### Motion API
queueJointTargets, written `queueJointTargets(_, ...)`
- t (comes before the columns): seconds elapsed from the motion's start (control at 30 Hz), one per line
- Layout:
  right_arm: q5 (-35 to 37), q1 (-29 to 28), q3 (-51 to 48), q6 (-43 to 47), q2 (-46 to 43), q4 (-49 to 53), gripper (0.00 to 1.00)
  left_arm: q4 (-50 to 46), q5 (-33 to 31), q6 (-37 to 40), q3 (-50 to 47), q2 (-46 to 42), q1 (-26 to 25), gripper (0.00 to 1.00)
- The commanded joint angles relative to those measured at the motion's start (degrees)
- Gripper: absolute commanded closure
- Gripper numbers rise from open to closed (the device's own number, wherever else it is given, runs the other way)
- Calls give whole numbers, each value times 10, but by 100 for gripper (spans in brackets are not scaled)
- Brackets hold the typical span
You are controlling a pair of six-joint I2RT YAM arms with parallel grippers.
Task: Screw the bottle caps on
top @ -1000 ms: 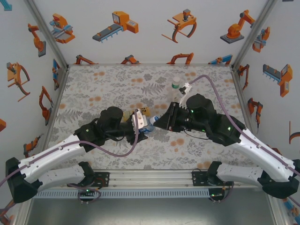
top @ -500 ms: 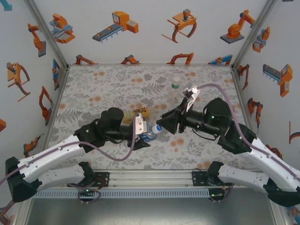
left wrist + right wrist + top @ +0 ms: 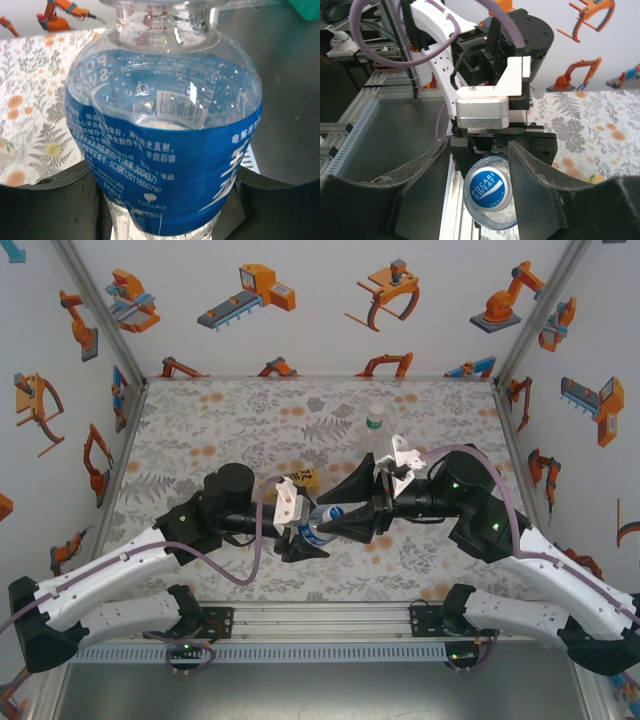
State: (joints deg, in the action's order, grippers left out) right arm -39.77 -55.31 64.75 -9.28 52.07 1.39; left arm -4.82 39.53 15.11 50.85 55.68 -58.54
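since the earlier frames the right gripper [image 3: 484, 162] has moved in toward the left gripper [image 3: 310, 530] and rolled at the wrist, so the two now meet nose to nose, while the left one has kept its hold and shifted only a little. the left gripper is pressed onto the clear plastic bottle with a blue label [image 3: 165, 150], its dark fingers [image 3: 47, 205] clamping the body on both sides, and it carries the bottle lying sideways with the neck pointing at the right gripper. the round blue screw cap [image 3: 487, 189] with white lettering sits on that neck, directly between the right gripper's fingers [image 3: 537, 190]. these stand spread, one on each side of the cap, with a thin gap showing on one side; whether the other finger touches the cap cannot be told. just beyond the left gripper's white mount a yellow-labelled plastic bottle [image 3: 304, 478] lies on the grey floral mat [image 3: 200, 430]. beyond the right gripper, near its wrist, a pale plastic bottle with a green-and-white label [image 3: 371, 438] stands upright with a small white cap [image 3: 375, 412] on top.
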Motion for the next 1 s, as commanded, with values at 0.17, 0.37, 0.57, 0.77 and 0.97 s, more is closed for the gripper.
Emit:
queueJointTargets(0.17,-35,0,-11,16,-4,-52,58,47,57,-23,32,0,-2,100)
queueJointTargets(0.37,-23,0,-20,6,-10,-79,68,51,57,-27,31,2,-3,100)
queueJointTargets(0.57,53,1,-33,-7,-24,-73,95,43,33,-26,29,4,-3,100)
queueJointTargets(0.77,303,0,-75,-87,-60,-49,100,51,-50,-28,19,4,-5,100)
queueJointTargets(0.97,506,-1,-49,-269,-45,70,100,81,-126,-27,21,16,-22,100)
